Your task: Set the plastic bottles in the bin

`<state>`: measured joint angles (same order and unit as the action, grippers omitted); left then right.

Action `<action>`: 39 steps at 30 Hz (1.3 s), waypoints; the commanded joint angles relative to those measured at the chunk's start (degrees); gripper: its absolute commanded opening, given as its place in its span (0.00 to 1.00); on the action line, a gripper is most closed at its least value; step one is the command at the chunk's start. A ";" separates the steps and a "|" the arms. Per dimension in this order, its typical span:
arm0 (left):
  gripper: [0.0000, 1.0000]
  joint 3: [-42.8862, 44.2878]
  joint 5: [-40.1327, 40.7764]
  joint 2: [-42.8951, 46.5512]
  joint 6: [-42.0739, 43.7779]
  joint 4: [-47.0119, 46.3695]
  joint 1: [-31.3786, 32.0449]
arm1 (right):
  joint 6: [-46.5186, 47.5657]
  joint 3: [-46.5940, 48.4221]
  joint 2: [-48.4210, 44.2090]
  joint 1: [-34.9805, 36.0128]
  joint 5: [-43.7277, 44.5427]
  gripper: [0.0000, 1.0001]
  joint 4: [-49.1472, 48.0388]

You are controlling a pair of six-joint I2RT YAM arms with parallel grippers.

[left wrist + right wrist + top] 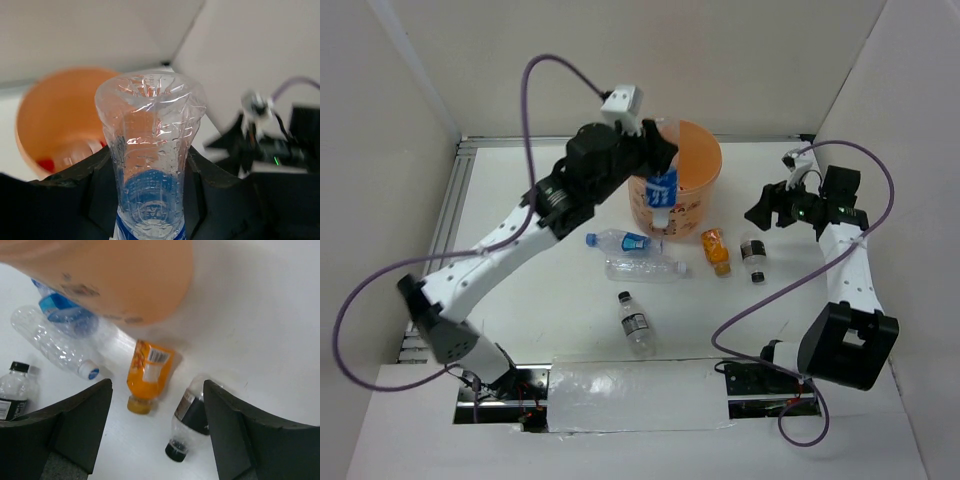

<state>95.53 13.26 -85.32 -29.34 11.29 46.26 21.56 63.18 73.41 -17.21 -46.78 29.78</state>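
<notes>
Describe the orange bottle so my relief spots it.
Find the bin, the big orange tub far-centre. Toward the right arm from it, two small bottles lie side by side. The orange bottle is nearer the bin and solid orange; its neighbour is clear, dark-labelled.

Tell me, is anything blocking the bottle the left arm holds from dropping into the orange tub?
Nothing visible does. The left gripper holds the blue-labelled bottle up by the near rim of the bin. The bin's mouth is open and uncovered, with plenty of room inside.
</notes>
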 commanded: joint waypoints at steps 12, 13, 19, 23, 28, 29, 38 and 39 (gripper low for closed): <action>0.28 24.44 15.49 -30.95 7.37 -19.73 -6.09 | 2.34 -9.30 -2.92 -1.51 7.31 0.90 1.43; 0.47 26.01 14.87 -32.44 8.41 -18.51 -6.09 | 1.82 -10.17 -2.92 -1.51 7.32 0.91 1.42; 1.00 26.58 11.98 -31.51 7.72 -12.59 -6.09 | 0.77 -11.84 1.90 -1.51 10.13 0.98 -0.50; 1.00 16.46 12.22 -19.30 8.24 -14.38 -4.43 | -0.72 -12.38 6.73 -0.55 13.46 0.99 -3.76; 1.00 -4.78 12.85 -0.23 4.31 0.27 -0.91 | -1.35 -11.85 14.21 3.67 22.23 0.99 -7.54; 1.00 -9.35 12.85 3.11 0.99 2.05 0.48 | -1.87 -11.85 16.05 3.68 23.39 0.97 -9.02; 1.00 -51.21 6.26 26.26 -23.47 13.76 8.39 | -1.88 -10.54 19.68 3.77 25.96 0.50 -7.83; 1.00 -52.53 5.73 26.26 -25.57 12.98 9.19 | -0.05 -8.62 17.15 3.24 24.56 0.45 -6.50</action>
<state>47.29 22.46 -58.28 -45.06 21.30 53.10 19.73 51.18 93.23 -12.67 -21.50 22.00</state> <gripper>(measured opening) 1.001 0.542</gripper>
